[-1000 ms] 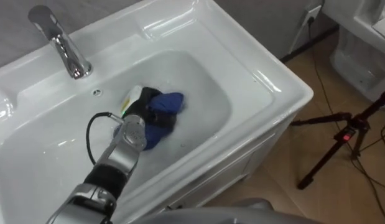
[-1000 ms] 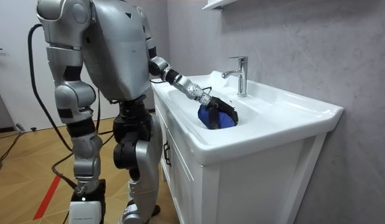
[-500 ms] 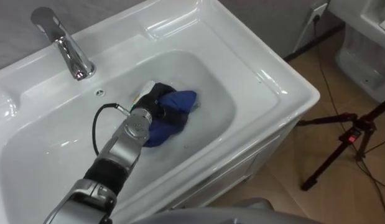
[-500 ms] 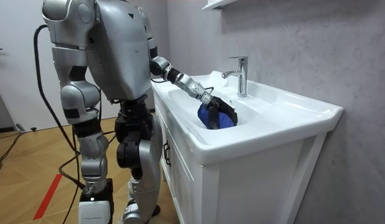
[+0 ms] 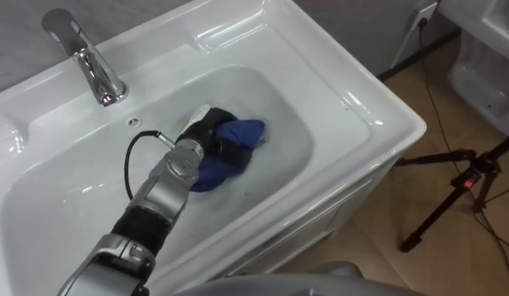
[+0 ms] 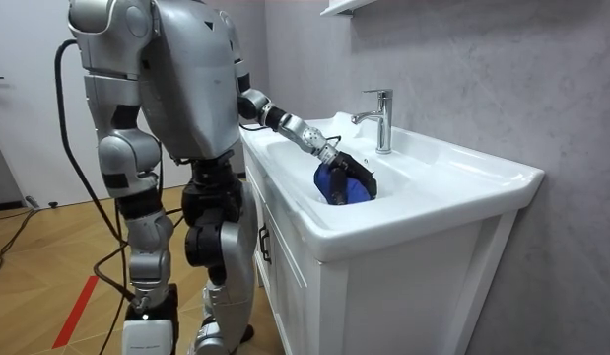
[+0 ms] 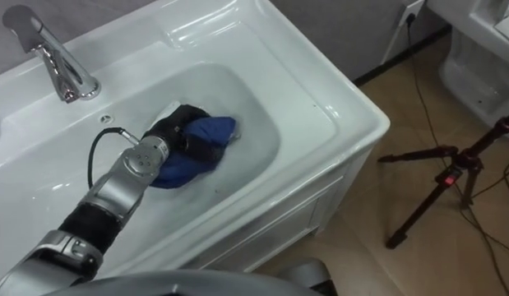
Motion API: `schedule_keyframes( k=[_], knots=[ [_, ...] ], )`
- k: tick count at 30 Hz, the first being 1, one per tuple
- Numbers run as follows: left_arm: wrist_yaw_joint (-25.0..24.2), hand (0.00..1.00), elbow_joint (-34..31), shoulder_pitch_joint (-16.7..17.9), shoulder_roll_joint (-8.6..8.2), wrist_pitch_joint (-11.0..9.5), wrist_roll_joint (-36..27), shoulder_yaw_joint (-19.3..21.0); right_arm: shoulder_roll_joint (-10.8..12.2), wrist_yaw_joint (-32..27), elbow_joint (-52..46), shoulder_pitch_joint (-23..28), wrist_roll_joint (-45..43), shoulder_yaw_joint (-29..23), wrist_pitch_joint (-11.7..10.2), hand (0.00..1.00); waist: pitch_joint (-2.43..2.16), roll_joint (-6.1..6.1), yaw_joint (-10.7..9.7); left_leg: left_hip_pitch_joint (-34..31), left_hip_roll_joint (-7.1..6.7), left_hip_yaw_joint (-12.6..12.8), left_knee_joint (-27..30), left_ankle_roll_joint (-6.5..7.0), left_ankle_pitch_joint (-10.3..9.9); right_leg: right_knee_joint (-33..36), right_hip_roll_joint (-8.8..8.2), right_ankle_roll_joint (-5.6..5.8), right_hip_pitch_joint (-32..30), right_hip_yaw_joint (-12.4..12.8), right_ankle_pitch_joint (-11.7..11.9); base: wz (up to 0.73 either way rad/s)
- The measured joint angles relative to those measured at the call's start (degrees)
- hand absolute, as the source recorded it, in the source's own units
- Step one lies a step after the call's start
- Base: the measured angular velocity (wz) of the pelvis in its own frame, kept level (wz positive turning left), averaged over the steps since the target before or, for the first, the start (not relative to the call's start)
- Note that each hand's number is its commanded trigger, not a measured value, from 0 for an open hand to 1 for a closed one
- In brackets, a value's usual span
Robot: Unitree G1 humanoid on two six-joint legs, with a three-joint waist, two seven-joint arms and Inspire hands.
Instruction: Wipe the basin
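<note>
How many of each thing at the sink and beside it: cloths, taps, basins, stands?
Cloths: 1, blue cloth gripped in the left hand, down in the bowl
Taps: 1, tap at the back rim
Basins: 1, white basin
Stands: 1, black tripod stand on the floor
Total: 4

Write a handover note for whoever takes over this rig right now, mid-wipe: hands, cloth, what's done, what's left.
Left hand: down in the basin, fingers curled on the blue cloth, holding it against the bowl's floor near the middle, in front of the tap.
Right hand: hanging at the robot's side in the room view, idle.
Done: the cloth is gripped and touching the bowl. How much has been wiped cannot be read from the surface.
Left: probably work the cloth over the bowl's walls and both ends, then lift it out.
</note>
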Motion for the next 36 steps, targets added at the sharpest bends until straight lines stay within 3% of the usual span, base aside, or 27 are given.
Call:
schedule_keyframes(
  k=[5,9,14,16,18,22,26,30,32,36],
  knots=[
    [0.1,1.0,0.2,0.5,0.58,-0.6,1.2,-0.1,0.0,-0.1,0.6,-0.1,0.0,-0.1,0.0,0.0,0.05,-0.12,0.1,0.0,0.0,0.1,0.0,0.0,0.0,-0.1,0.04,0.0,0.0,0.1,0.0,0.0],
    [0.1,1.0,1.3,1.9,0.81,-2.4,5.9,0.3,0.0,-0.1,0.3,0.9,-0.3,-1.1,0.3,0.0,0.13,-0.44,1.2,1.4,0.03,0.3,-0.1,0.0,0.0,-0.1,0.19,-0.12,1.0,1.1,-0.1,-0.11],
    [0.2,1.0,2.0,4.9,0.87,-3.3,9.8,3.7,0.2,0.0,-1.2,1.5,-0.9,-2.5,0.4,0.0,0.18,-1.42,2.1,2.6,0.05,0.7,-0.2,0.0,0.0,-0.1,0.32,-0.18,1.8,2.0,-0.5,-0.08],
    [0.5,1.0,3.8,5.7,0.86,-4.5,11.7,6.2,0.2,0.0,-1.3,1.7,-1.0,-3.9,0.4,0.0,-0.03,-1.9,4.1,3.2,0.12,1.3,-0.2,0.0,0.0,0.3,0.51,-0.24,2.0,2.9,-0.6,-0.23],
    [1.7,1.0,4.8,6.1,0.92,-5.2,14.3,8.1,0.3,0.0,-1.3,1.7,-1.4,-4.9,0.4,0.0,-0.08,-2.28,4.8,3.2,0.11,1.4,-0.3,0.0,0.0,0.7,0.54,-0.2,1.7,2.9,-0.7,-0.02],
    [5.5,1.0,6.3,8.0,2.22,-5.2,20.8,12.1,0.3,0.0,-1.5,1.8,-1.5,-5.9,0.5,0.0,-0.4,-2.93,6.3,3.6,0.16,1.2,-0.3,0.0,0.0,1.0,0.66,-0.22,1.8,3.1,-0.7,-0.02],
    [9.2,1.0,7.3,10.1,4.02,-4.9,29.6,13.6,0.3,-0.1,-1.5,2.0,-1.5,-7.7,1.9,0.0,-0.7,-2.91,7.5,3.5,0.26,1.3,-0.4,0.0,0.0,1.0,0.75,-0.26,1.9,2.9,-0.6,0.03],
    [14.1,1.0,7.9,12.6,4.94,-4.4,40.4,13.7,0.0,-0.1,-1.5,1.9,-1.5,-8.9,2.3,0.0,-1.43,-2.67,8.2,3.6,0.68,1.2,-0.6,-0.01,0.0,0.9,1.21,-0.54,1.9,2.8,-0.2,-0.02],
    [16.6,1.0,8.4,13.9,5.39,-2.9,43.2,13.1,-0.2,-0.1,-1.3,1.7,-1.5,-8.9,2.4,0.0,-1.79,-2.45,8.4,3.8,1.0,1.3,-0.6,-0.03,0.0,0.8,1.49,-0.78,1.9,2.8,0.0,-0.08],
    [18.6,1.0,9.7,15.6,6.37,2.2,51.4,12.8,-2.0,0.0,-1.2,0.7,-1.5,-9.0,2.4,0.0,-1.94,-1.73,8.9,3.9,1.38,1.3,-0.6,-0.04,0.0,0.9,1.85,-1.08,1.9,3.0,0.3,-0.03]
  ],
)
